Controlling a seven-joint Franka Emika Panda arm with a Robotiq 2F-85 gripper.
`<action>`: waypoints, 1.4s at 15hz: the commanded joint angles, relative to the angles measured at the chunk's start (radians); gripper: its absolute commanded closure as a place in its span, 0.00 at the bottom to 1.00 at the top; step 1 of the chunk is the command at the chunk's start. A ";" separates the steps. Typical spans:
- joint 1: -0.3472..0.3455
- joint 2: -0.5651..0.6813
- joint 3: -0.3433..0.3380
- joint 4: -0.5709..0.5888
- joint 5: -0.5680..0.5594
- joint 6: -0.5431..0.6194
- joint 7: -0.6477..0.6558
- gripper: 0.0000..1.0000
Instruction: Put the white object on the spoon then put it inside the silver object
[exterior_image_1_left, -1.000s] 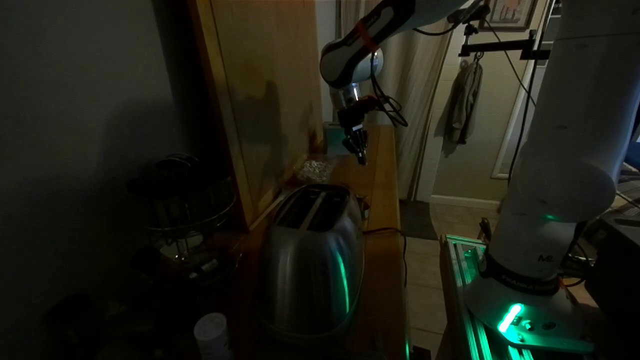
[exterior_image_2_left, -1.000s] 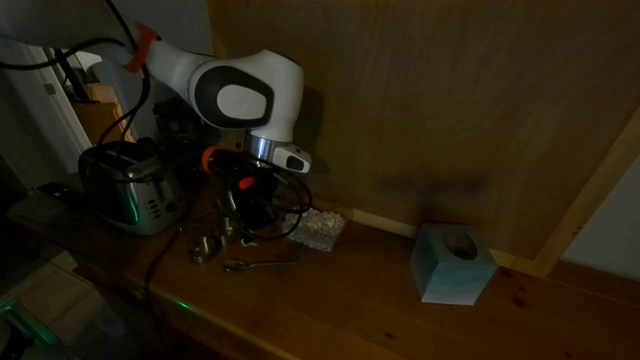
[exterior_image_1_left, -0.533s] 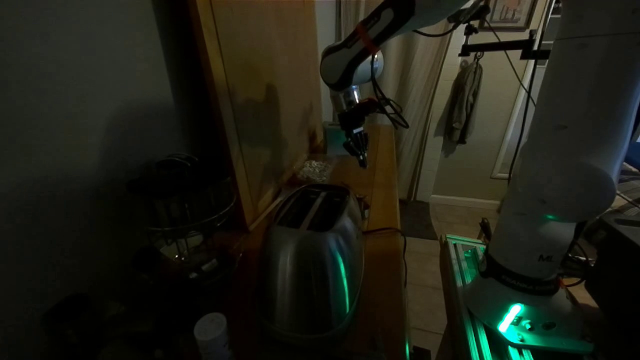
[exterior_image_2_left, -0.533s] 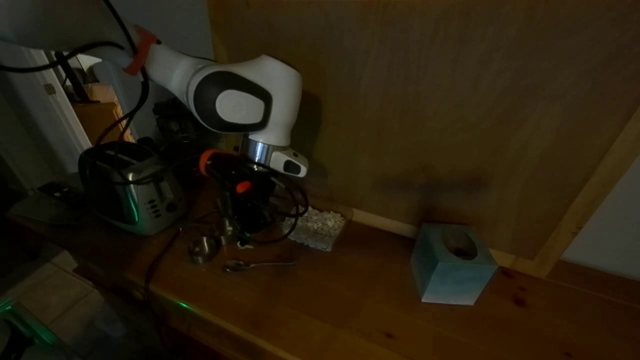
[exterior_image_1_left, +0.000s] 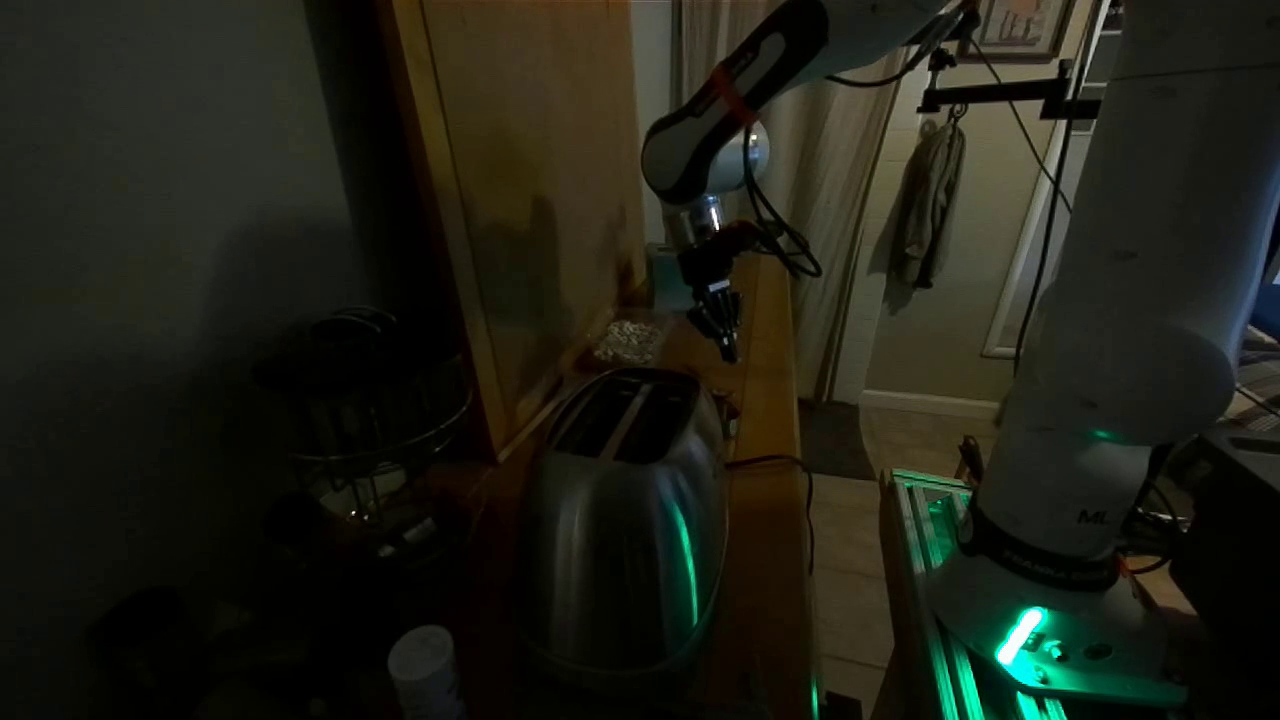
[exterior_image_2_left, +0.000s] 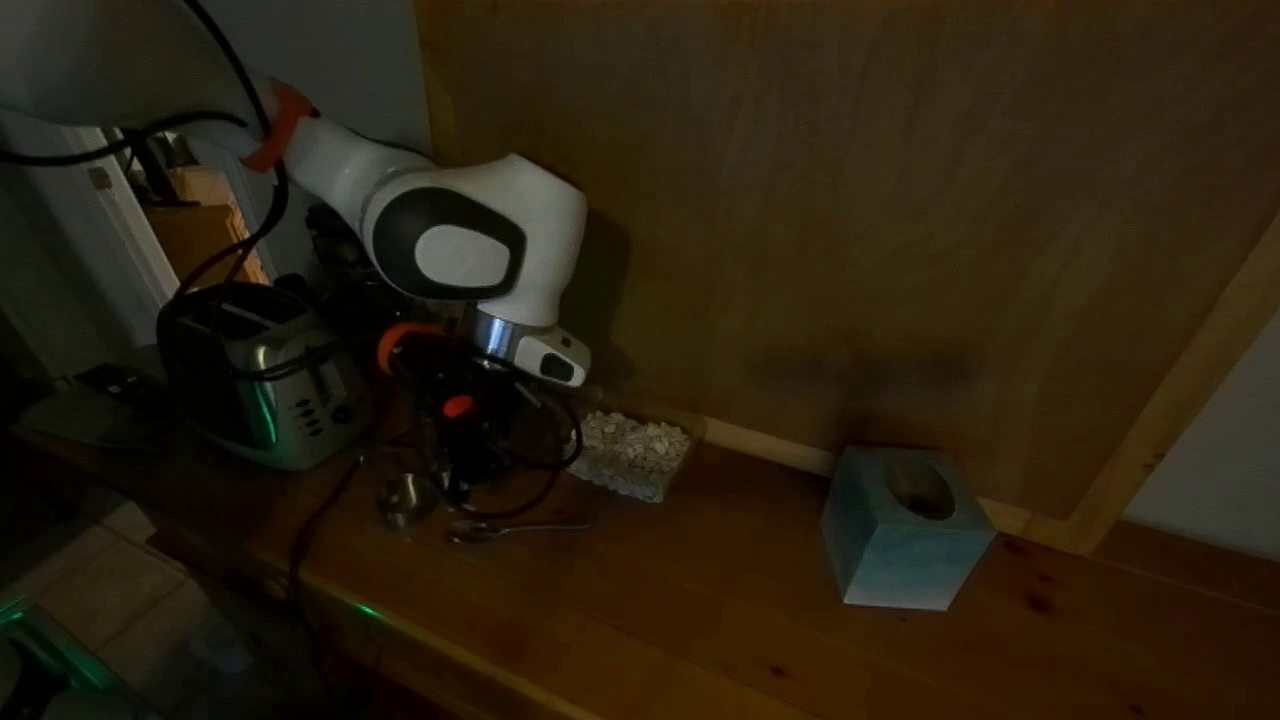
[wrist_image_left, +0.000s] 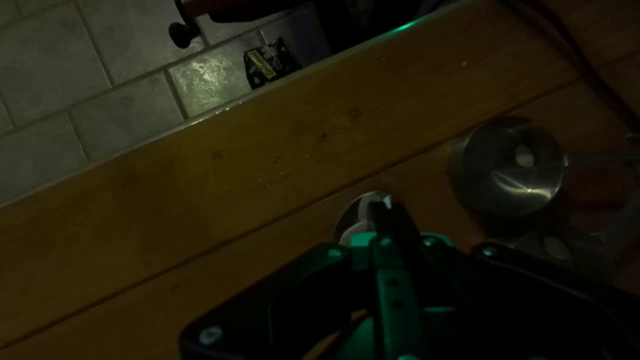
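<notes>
Hanging nearer the spoon (exterior_image_2_left: 488, 531) than before, the tool (wrist_image_left: 386, 211) is almost closed, apparently pinching the white object (wrist_image_left: 387, 201).

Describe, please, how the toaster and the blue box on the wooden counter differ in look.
The toaster is shiny steel, while the blue box has a duller surface. The toaster is rounded; the blue box has flat sides and straight edges. The toaster's top has two long slots; the blue box's has one oval opening. Both stand upright on the wooden counter.
</notes>
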 joint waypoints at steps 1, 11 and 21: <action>-0.003 -0.002 -0.006 -0.020 0.046 0.043 0.032 0.99; -0.011 0.074 -0.012 -0.014 0.076 0.089 0.062 0.99; -0.014 0.098 -0.010 -0.011 0.096 0.091 0.060 0.99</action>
